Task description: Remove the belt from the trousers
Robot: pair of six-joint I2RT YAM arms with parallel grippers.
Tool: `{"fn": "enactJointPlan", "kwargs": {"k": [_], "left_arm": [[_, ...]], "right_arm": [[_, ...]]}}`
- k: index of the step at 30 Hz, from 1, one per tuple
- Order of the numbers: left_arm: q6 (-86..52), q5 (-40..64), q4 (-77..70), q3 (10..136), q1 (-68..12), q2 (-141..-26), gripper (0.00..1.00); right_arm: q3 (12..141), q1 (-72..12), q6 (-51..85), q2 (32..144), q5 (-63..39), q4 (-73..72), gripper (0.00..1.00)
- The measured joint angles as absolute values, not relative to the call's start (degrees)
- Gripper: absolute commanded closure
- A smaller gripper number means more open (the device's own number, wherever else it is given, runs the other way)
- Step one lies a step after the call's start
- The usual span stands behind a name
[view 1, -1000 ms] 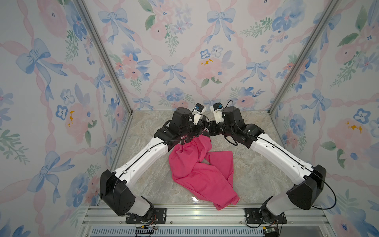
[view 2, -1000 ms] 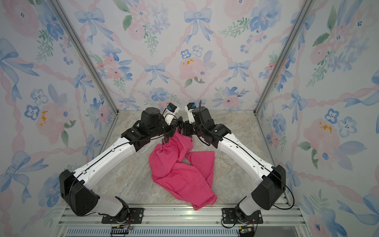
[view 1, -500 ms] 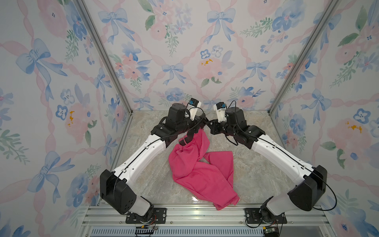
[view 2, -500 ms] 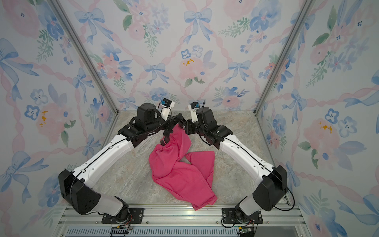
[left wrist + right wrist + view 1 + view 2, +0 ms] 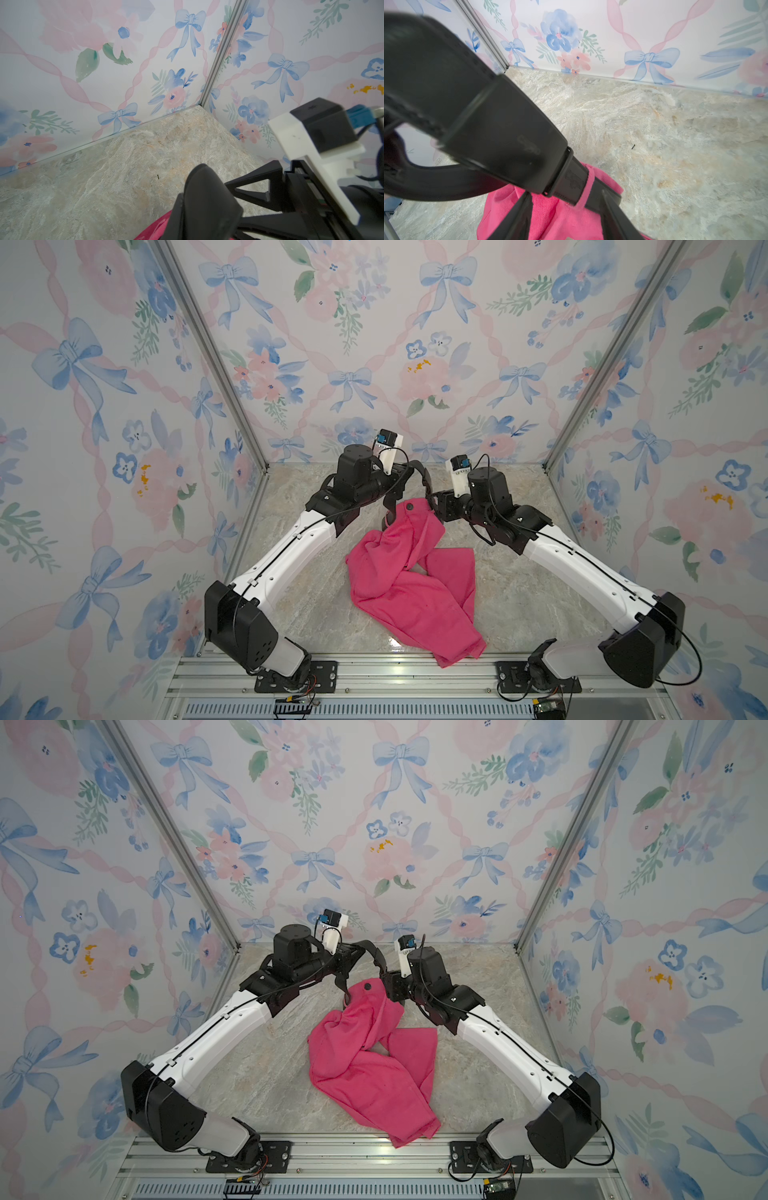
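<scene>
We are looking into a small booth whose walls [image 5: 374, 344] are carrying pale wallpaper of blue bows, pink ribbons and flowers. Silver metal posts [image 5: 210, 352] are running up both back corners. The floor [image 5: 528, 597] is showing a grey-beige marble pattern and is catching soft, even light, and a ribbed aluminium rail [image 5: 415, 672] is edging its near side.

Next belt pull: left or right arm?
Right. The left hand is shut on the belt, raised above the trousers, strap arching down to the waist. The right hand is open astride the belt loop, probably about to grip the strap.
</scene>
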State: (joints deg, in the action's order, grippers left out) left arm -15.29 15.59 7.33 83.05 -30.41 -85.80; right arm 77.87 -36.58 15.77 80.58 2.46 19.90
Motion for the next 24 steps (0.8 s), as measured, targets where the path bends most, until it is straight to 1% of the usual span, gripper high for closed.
{"fn": "enactJointPlan", "kwargs": {"k": [8,10,12,17,18,21,22,24], "left_arm": [[-15.3,11.4,7.9,83.0,-30.4,-87.2,1.0],[-15.3,10.7,8.2,83.1,-30.4,-87.2,1.0],[-15.3,10.2,8.5,83.2,-30.6,-87.2,1.0],[-15.2,9.6,9.3,83.6,-31.1,-87.2,1.0],[-15.2,9.5,9.5,83.8,-31.1,-87.2,1.0],[-15.2,9.0,10.3,83.9,-31.1,-87.2,1.0],[-15.1,8.9,10.6,83.9,-31.1,-87.3,1.0],[-15.0,8.8,10.7,83.9,-31.3,-87.4,1.0]], "right_arm": [[84.4,-40.9,12.8,82.2,4.8,20.7,0.4],[87.7,-40.9,12.2,84.4,5.9,21.4,0.41],[90.0,-40.9,11.8,86.3,6.6,22.1,0.44],[93.3,-40.4,11.0,90.7,7.4,23.9,0.57],[94.1,-40.2,11.0,91.6,7.6,24.5,0.62],[95.7,-39.8,10.5,93.3,7.9,25.7,0.85],[95.9,-39.7,10.4,93.4,7.8,25.8,0.9],[95.9,-39.5,10.1,93.4,7.7,25.8,0.93]]}}
